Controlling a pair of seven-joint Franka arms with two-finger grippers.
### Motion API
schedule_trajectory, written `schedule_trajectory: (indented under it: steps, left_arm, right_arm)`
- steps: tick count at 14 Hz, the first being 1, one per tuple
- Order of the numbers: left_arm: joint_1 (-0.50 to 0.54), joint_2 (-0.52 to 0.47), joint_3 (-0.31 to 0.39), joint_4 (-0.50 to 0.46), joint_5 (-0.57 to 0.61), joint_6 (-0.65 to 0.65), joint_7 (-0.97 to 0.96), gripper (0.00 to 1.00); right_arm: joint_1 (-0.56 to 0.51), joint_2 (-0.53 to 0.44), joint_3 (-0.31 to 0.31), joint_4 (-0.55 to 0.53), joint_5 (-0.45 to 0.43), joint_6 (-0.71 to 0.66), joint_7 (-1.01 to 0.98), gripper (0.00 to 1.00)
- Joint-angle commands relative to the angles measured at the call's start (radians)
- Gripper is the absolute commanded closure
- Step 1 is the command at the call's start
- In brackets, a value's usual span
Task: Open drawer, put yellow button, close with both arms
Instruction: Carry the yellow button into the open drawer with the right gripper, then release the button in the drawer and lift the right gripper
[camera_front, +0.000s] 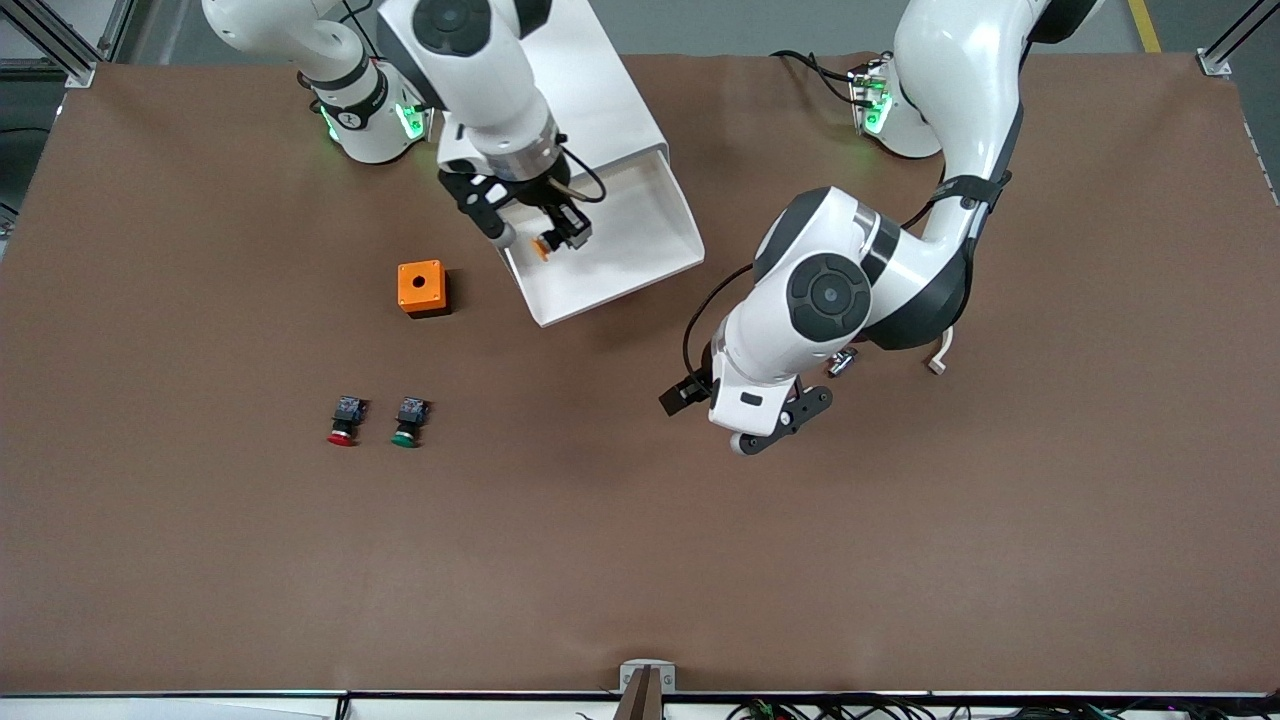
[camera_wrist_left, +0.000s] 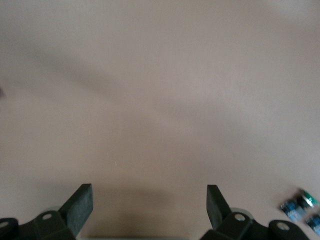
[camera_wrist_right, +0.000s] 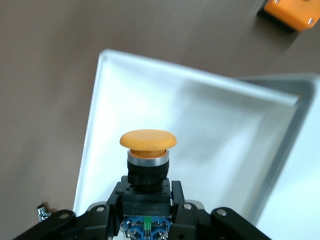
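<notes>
The drawer (camera_front: 632, 225) stands pulled out of the white cabinet (camera_front: 600, 90), its white tray open toward the front camera. My right gripper (camera_front: 541, 238) hangs over the tray, shut on the black-and-blue body of the yellow button (camera_front: 543, 246). In the right wrist view the gripper (camera_wrist_right: 147, 202) holds the yellow button (camera_wrist_right: 148, 139) cap outward above the drawer's floor (camera_wrist_right: 210, 130). My left gripper (camera_front: 765, 425) is open and empty over bare table, nearer the front camera than the drawer. In the left wrist view (camera_wrist_left: 148, 205) nothing lies between its fingers (camera_wrist_left: 80, 207).
An orange box (camera_front: 422, 288) with a round hole sits beside the drawer, toward the right arm's end. A red-capped button (camera_front: 343, 420) and a green-capped button (camera_front: 409, 422) lie side by side nearer the front camera. The brown table stretches wide around them.
</notes>
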Motion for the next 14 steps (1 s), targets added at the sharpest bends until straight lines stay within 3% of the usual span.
schedule_trajectory:
  steps: [1, 4, 8, 9, 11, 14]
  left_arm:
    - [-0.026, -0.018, 0.012, -0.038, 0.116, 0.027, -0.021, 0.0]
    - [-0.035, -0.015, 0.009, -0.054, 0.146, 0.024, -0.145, 0.0]
    - [-0.069, -0.015, -0.013, -0.065, 0.138, 0.015, -0.153, 0.0]
    - [-0.072, -0.015, -0.014, -0.068, 0.132, 0.012, -0.157, 0.0]
    - [-0.07, -0.016, -0.059, -0.071, 0.108, 0.009, -0.15, 0.0]
    - [-0.072, -0.024, -0.07, -0.09, 0.083, 0.007, -0.15, 0.0]
  right_arm:
    - [0.053, 0.071, -0.016, 0.066, -0.023, 0.006, 0.099, 1.0]
    - [0.091, 0.118, -0.017, 0.095, -0.042, 0.006, 0.162, 1.0]
    - [0.105, 0.142, -0.016, 0.101, -0.057, 0.003, 0.19, 0.99]
    - [0.108, 0.142, -0.016, 0.101, -0.057, 0.0, 0.188, 0.89]
    - [0.097, 0.15, -0.016, 0.116, -0.053, -0.006, 0.188, 0.0]
    - [0.096, 0.159, -0.017, 0.15, -0.059, -0.014, 0.082, 0.0]
